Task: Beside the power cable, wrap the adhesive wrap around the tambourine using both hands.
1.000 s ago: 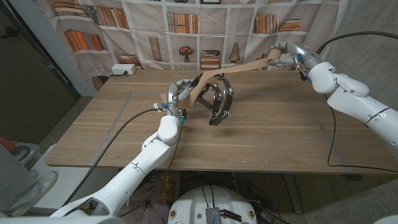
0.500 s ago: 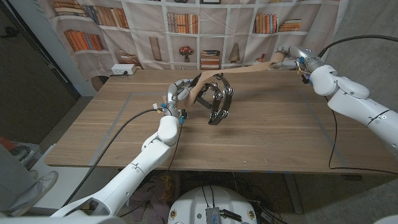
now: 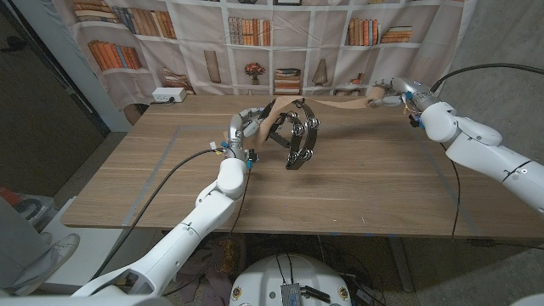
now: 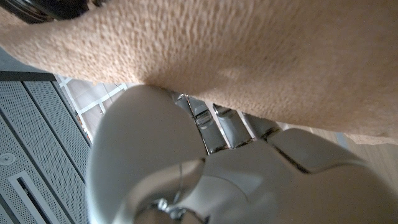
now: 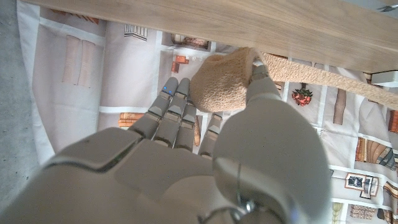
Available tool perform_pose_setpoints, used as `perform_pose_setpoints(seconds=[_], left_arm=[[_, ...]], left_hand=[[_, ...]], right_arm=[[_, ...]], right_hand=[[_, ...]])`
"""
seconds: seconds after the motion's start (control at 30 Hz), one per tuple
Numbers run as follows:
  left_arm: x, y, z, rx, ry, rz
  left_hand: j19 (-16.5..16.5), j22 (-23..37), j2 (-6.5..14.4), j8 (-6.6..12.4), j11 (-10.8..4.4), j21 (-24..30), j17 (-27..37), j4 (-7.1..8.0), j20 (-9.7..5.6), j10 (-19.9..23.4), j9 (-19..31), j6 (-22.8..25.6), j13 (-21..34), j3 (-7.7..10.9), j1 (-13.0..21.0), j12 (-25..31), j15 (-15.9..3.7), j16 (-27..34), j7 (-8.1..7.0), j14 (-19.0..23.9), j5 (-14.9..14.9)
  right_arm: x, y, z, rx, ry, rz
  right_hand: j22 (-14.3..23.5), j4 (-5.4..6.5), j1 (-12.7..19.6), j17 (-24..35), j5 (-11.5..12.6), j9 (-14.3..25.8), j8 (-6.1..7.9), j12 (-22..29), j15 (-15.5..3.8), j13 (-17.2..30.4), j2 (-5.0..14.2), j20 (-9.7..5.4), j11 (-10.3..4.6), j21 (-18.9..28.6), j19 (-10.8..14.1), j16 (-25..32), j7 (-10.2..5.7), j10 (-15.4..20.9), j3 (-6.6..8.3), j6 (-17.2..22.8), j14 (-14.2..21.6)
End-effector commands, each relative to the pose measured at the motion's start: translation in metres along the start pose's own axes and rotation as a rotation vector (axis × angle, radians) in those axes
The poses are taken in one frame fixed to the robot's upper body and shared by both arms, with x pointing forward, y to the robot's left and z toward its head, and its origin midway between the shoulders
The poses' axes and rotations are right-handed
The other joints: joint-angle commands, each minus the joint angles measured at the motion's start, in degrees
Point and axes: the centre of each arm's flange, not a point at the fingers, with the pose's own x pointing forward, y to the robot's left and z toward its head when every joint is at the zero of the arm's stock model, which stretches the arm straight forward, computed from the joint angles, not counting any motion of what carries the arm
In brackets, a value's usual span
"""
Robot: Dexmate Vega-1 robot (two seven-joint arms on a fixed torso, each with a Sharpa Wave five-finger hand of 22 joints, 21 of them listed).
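Right hand (image 3: pixel 393 88) farther right, wrap (image 3: pixel 340 99) sagging a little

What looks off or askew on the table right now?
The tambourine is held tilted above the table by the left hand. The adhesive wrap stretches off it to the roll in the right hand past the table's far edge. Nothing damaged.

Fuzzy tan cloth wrap (image 5: pixel 221 84), matt wood table (image 3: pixel 357 187), shiny metal jingles (image 3: pixel 299 144)
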Motion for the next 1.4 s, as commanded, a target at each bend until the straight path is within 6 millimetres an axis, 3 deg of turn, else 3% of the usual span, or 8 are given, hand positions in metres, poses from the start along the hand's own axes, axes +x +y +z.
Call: perform_pose_setpoints(seconds=[0.03,0.57,1.4], left_arm=[[0.010,-0.009,0.003,-0.047,-0.025,-0.007],[0.015,-0.013,0.006,-0.122,-0.038,0.033],[0.027,-0.009,0.022,-0.135,-0.071,0.067]], left_hand=[[-0.14,0.27,0.29,-0.17,-0.16,0.39,0.20,4.44,-7.01,0.12,-0.01,0.43,0.33,4.60,-0.07,-0.11,-5.01,0.19,-0.01,2.68,0.39],[-0.24,0.27,0.36,-0.27,-0.18,0.44,0.14,4.44,-7.07,0.09,-0.04,0.49,0.36,4.64,-0.11,-0.18,-4.99,0.14,-0.05,2.62,0.43],[-0.64,0.23,0.38,-0.37,-0.19,0.38,-0.23,4.46,-7.05,0.10,-0.03,0.58,0.38,4.68,-0.24,-0.31,-4.97,-0.14,-0.21,2.33,0.45]], right_arm=[[-0.021,0.021,0.008,0.047,-0.015,0.034],[-0.042,0.037,0.032,0.139,-0.056,0.031],[-0.085,0.085,0.072,0.286,-0.109,0.147]], right_hand=[[0.00,-0.01,2.69,0.20,0.02,0.26,-0.23,0.34,-10.93,0.09,3.45,-7.61,-13.98,0.34,-0.15,-0.05,-0.15,14.54,-0.20,0.69,0.35],[-0.30,-0.01,2.61,0.14,0.01,0.26,-0.22,0.34,-10.93,0.21,3.40,-7.44,-13.95,0.59,-0.21,-0.20,-0.05,14.99,-0.22,0.92,0.44],[-0.78,0.12,2.28,-0.13,0.00,0.28,-0.20,0.30,-10.90,0.42,3.41,-6.97,-13.93,0.79,-0.88,-0.80,0.17,15.61,-0.27,1.29,-0.08]])
